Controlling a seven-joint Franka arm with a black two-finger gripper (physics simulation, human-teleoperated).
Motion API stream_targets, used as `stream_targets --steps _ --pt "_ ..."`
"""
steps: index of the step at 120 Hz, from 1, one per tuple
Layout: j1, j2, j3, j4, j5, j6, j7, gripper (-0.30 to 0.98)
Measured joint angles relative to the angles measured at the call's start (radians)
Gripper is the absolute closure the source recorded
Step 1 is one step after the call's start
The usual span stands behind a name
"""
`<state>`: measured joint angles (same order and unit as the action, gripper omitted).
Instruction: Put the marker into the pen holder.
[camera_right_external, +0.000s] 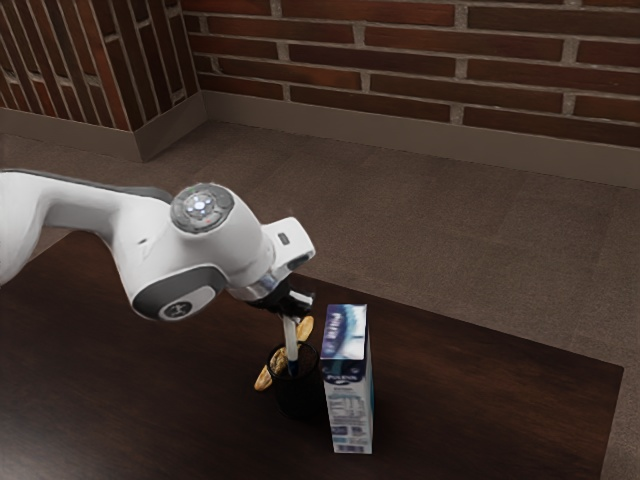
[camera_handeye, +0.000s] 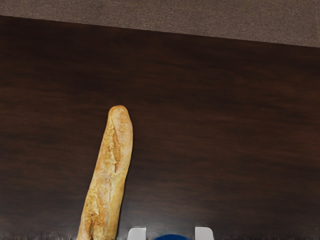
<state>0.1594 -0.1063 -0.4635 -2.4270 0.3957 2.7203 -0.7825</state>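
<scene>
Right above the black pen holder (camera_right_external: 298, 400), you have your gripper (camera_right_external: 291, 345) pointing down, with the white arm (camera_right_external: 215, 245) reaching in from the exterior view's left. Whether your claw is spread or pinching the marker (camera_right_external: 293, 368), you cannot tell from these two views. The marker's blue part is at the holder's mouth, at the gripper's lower end, and you can see blue at the wrist view's lower edge too. How deep the marker sits, and whether anything but the gripper bears its weight, you cannot make out. Just beside the holder, toward the exterior view's right, you have a tall white and blue carton (camera_right_external: 351, 405) standing upright; you cannot tell if the two touch. On the holder's far side from the exterior camera you have a baguette (camera_handeye: 109, 170), lying on the dark wooden table (camera_right_external: 480, 390). Past the table you see brown floor (camera_right_external: 420, 230), then a brick wall (camera_right_external: 400, 50).
</scene>
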Motion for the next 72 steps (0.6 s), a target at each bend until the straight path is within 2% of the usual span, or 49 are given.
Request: stream_targets --steps 16,37,44,56,61,72 --pt "0.01 0.023 0.0 0.0 0.003 0.014 -0.013 0.75" --pt "0.008 0.021 0.0 0.003 -0.002 0.017 -0.012 0.37" --pt "0.008 -0.01 0.002 0.01 -0.003 -0.006 -0.011 0.28" --pt "0.009 -0.075 0.06 0.061 -0.009 -0.064 -0.008 0.18" --pt "0.007 -0.085 0.068 0.14 -0.037 -0.129 -0.003 0.14" --pt "0.003 -0.033 0.098 0.474 -0.145 -0.384 0.038 0.09"
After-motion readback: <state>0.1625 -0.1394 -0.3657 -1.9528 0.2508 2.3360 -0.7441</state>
